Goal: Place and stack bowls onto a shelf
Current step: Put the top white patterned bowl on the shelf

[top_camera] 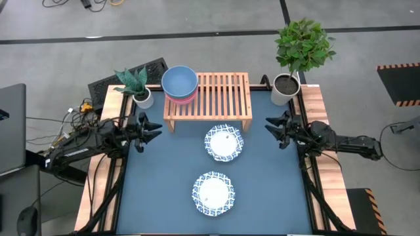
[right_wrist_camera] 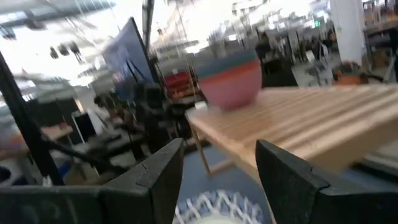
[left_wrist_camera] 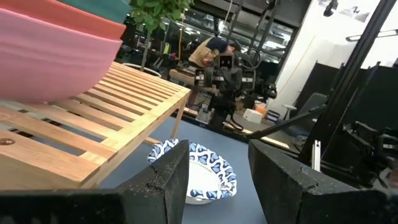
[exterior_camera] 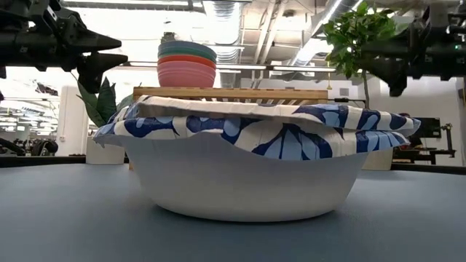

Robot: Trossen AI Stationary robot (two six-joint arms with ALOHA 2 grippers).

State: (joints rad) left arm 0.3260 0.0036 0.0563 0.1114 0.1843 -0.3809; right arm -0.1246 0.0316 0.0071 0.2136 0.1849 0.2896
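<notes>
A stack of nested bowls, blue and teal on top, then orange-red, then pink at the bottom, sits on the left end of the light-wood slatted shelf (top_camera: 216, 97); the low view shows this stack (exterior_camera: 187, 64) on the shelf (exterior_camera: 291, 93). Two white bowls with blue patterned rims stand on the blue table, one in front of the shelf (top_camera: 224, 142) and one nearer the front edge (top_camera: 213, 193). My left gripper (top_camera: 156, 128) hovers open at the table's left edge, and my right gripper (top_camera: 269, 126) hovers open at the right edge. Both are above the table, point inward, and have nothing between their fingers.
A small spiky plant in a white pot (top_camera: 136, 85) stands at the shelf's left end. A taller leafy plant in a white pot (top_camera: 295, 59) stands at the far right corner. The shelf's middle and right slats (top_camera: 226, 92) are bare.
</notes>
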